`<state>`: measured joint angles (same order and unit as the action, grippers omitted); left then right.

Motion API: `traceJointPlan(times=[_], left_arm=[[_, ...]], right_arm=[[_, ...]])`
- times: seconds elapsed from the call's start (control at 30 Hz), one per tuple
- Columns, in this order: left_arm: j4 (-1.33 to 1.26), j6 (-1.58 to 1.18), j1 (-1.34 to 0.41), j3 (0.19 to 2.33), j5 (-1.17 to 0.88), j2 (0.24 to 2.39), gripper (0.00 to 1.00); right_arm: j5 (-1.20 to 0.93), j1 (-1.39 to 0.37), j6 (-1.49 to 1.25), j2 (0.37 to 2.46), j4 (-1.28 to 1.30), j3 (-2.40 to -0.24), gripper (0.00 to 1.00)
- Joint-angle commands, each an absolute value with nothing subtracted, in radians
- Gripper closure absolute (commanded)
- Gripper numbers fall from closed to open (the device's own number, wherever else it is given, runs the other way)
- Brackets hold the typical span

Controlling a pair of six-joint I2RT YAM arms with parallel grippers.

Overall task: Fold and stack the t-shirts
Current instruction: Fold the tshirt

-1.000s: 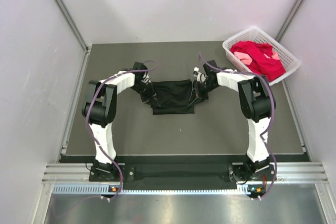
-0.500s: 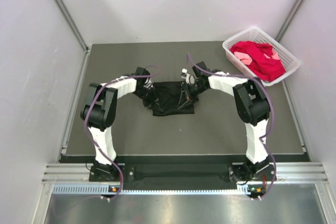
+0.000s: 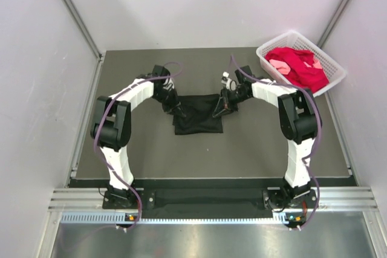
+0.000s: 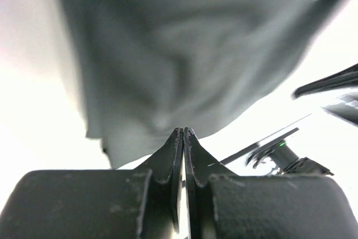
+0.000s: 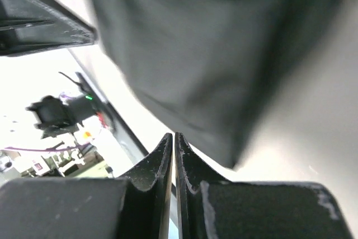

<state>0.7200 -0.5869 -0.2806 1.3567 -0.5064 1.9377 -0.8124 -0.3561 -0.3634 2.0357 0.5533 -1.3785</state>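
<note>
Basket: a white lattice basket [image 3: 336, 78] sits at the far right corner of the counter [image 3: 260, 146], well apart from both hands.
Basket contents: red shirts [image 3: 304, 69] are heaped inside, with a pink shirt [image 3: 277, 63] showing at the left side of the heap.
Black shirt: the black shirt [image 3: 197, 118] lies mid-counter as a compact dark rectangle between the two hands, its left and right sides under the fingertips.
Left hand: the left hand [image 4: 183, 132] is closed, fingers pressed flat together, tips empty just above the cloth; in the overhead view it is over the shirt's left side, about midway front to back.
Right hand: the right hand [image 5: 174, 136] is closed the same way, tips empty just above the cloth, over the shirt's right side, about midway front to back.
In the way: both arms bend inward over the counter and hide the shirt's far corners from above; purple cables [image 3: 112, 106] loop along each arm.
Surface: a dark grey matte top, with a metal rail [image 3: 205, 199] along the near edge carrying the arm bases.
Room: pale plain walls [image 3: 199, 4] close in on three sides, with grey struts [image 3: 72, 11] running up the corners.
</note>
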Motion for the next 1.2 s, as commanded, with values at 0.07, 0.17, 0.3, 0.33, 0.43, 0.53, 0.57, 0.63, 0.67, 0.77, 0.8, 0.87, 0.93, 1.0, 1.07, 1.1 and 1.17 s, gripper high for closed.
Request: traceJointPlan(times=[0.07,0.17,0.3,0.33,0.43,0.53,0.57,0.63,0.67,0.77,0.8,0.87,0.93,1.0,1.07,1.1,1.17], left_arm=[[0.713,-0.584,-0.264,1.535,-0.535,2.032,0.94],[0.675,-0.588,-0.256,1.586,-0.537,2.114,0.94],[0.626,-0.588,-0.235,1.649,-0.557,2.204,0.94],[0.614,-0.588,-0.227,1.658,-0.56,2.216,0.94],[0.554,-0.601,-0.204,1.677,-0.577,2.244,0.93],[0.499,-0.623,-0.186,1.678,-0.595,2.249,0.91],[0.477,-0.63,-0.178,1.672,-0.618,2.253,0.91],[0.442,-0.647,-0.172,1.671,-0.627,2.258,0.9],[0.434,-0.65,-0.169,1.669,-0.632,2.261,0.9],[0.397,-0.673,-0.16,1.674,-0.652,2.292,0.9],[0.384,-0.692,-0.158,1.675,-0.658,2.301,0.9],[0.356,-0.707,-0.156,1.683,-0.667,2.325,0.9],[0.351,-0.712,-0.156,1.703,-0.667,2.35,0.9],[0.351,-0.706,-0.155,1.715,-0.661,2.371,0.9],[0.363,-0.701,-0.149,1.732,-0.652,2.382,0.9],[0.362,-0.701,-0.146,1.733,-0.653,2.388,0.9],[0.368,-0.695,-0.135,1.744,-0.653,2.391,0.89]], right_arm=[[-0.905,-0.388,-0.489,2.045,0.402,-1.499,0.95],[-0.893,-0.384,-0.535,2.12,0.336,-1.534,0.95],[-0.879,-0.365,-0.58,2.199,0.252,-1.586,0.95],[-0.876,-0.354,-0.583,2.213,0.238,-1.607,0.95],[-0.864,-0.327,-0.601,2.276,0.175,-1.644,0.95],[-0.871,-0.299,-0.676,2.312,0.044,-1.637,0.95],[-0.879,-0.295,-0.704,2.321,0.01,-1.634,0.95],[-0.894,-0.279,-0.794,2.339,-0.101,-1.622,0.95],[-0.891,-0.276,-0.846,2.347,-0.126,-1.618,0.95],[-0.882,-0.268,-0.903,2.379,-0.149,-1.643,0.95],[-0.873,-0.27,-0.913,2.387,-0.15,-1.657,0.95],[-0.861,-0.27,-0.926,2.407,-0.134,-1.669,0.95],[-0.844,-0.27,-0.927,2.421,-0.109,-1.693,0.95],[-0.828,-0.272,-0.917,2.442,-0.055,-1.721,0.95],[-0.801,-0.268,-0.899,2.457,0.027,-1.738,0.95],[-0.793,-0.268,-0.891,2.46,0.046,-1.753,0.95],[-0.779,-0.268,-0.867,2.47,0.081,-1.77,0.95]])
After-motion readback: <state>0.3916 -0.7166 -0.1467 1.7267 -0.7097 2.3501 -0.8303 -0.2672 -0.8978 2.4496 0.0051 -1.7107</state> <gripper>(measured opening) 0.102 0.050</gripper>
